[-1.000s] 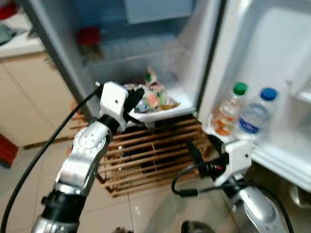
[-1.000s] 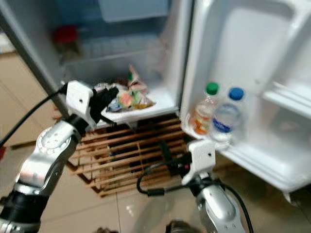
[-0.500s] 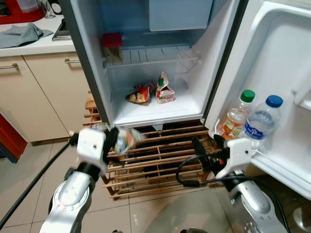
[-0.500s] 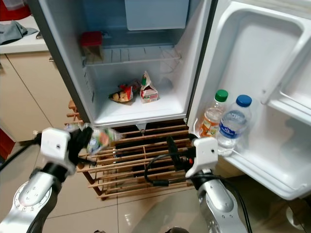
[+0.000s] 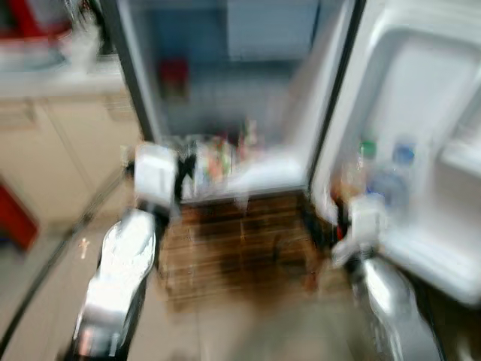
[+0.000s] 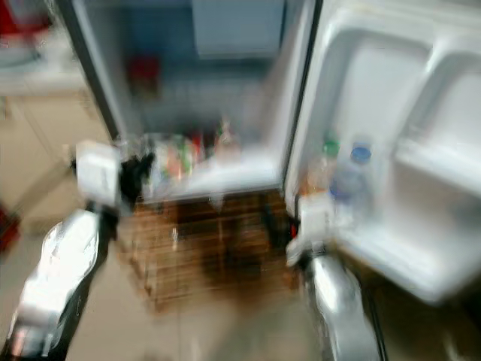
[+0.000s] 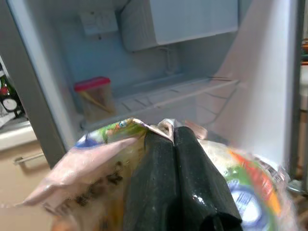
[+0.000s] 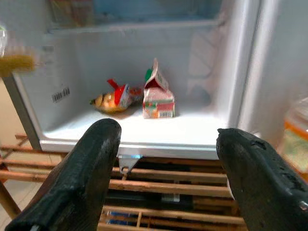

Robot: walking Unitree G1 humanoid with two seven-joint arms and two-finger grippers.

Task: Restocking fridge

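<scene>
- Since half a second ago the left gripper [image 7: 174,144] has come up from in front of the wooden rack to the front edge of the fridge floor, bag still clamped; head views now heavily blurred, camera moving.
- Left gripper's fingers [image 7: 153,178] pressed together on a crinkly snack bag [image 7: 96,159], multicoloured print, bag spreading out on both sides of the fingers.
- In the left eye view the snack bag [image 5: 213,162] sits just at the lip of the fridge [image 5: 225,90] lower compartment, ahead of the left wrist's white housing.
- Left wrist view: a red-lidded container [image 7: 94,96] stands on the wire shelf [image 7: 178,91] inside, a white freezer box above it.
- Right gripper [image 8: 168,159] hangs low in front of the fridge, fingers [image 8: 91,159] spread wide, nothing between them.
- Right wrist view: a small carton [image 8: 157,96] stands upright on the fridge floor, a red-and-yellow packet [image 8: 113,100] lying just beside it, apparently touching.
- Wooden rack [image 8: 159,192] of slats sits under the fridge.
- Open door [image 6: 391,150] on the robot's right; two bottles in its lower shelf, green-capped bottle [image 6: 325,169] and blue-capped bottle [image 6: 355,177], side by side, too blurred for detail.
- Beige cabinet [image 5: 45,150] to the left of the fridge, blurred.
</scene>
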